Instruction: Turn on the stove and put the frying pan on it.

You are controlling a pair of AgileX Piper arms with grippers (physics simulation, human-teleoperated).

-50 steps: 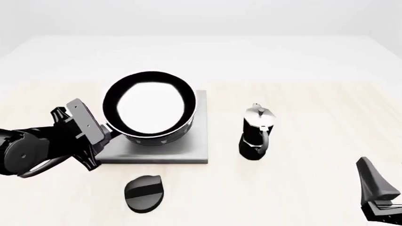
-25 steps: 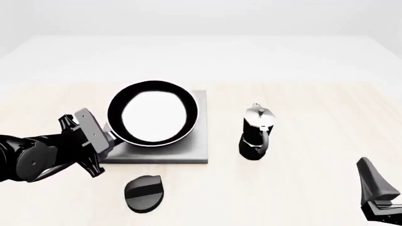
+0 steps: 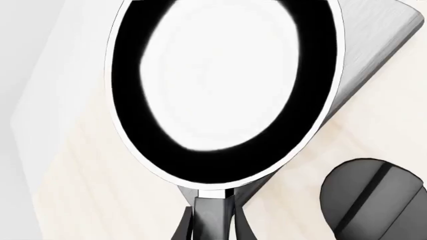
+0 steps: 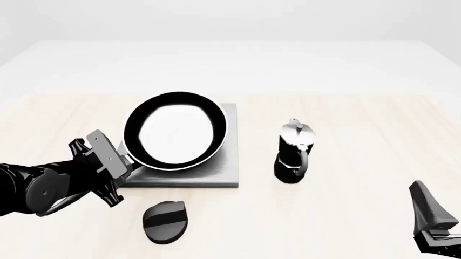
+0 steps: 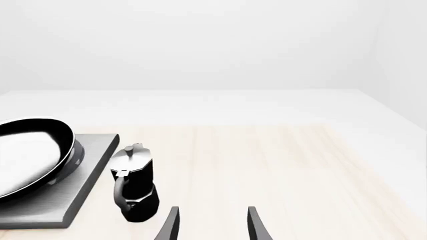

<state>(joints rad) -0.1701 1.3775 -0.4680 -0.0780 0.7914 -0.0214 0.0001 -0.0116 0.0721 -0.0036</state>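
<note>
Since the frying pan is a rigid, glossy metal piece with its weight well out from the long handle, it can be expected to lever downward and twist when carried, so a firm hold close to the bowl seems the safest place. It is held by the left gripper, whose fingers are clamped on the handle at the pan's 7 o'clock side in the front view. The pan lies over the stove, covering most of the slab; whether its base is touching cannot be told, though a dark gap beneath it shows in the right wrist view. The burner is hidden under the pan. The knob, at 6 o'clock from the stove, is cut off in the left wrist view, and its setting cannot be read. The right gripper rests near the table's 5 o'clock corner, fingers apart and empty, with the moka pot at 3 o'clock from the stove.
</note>
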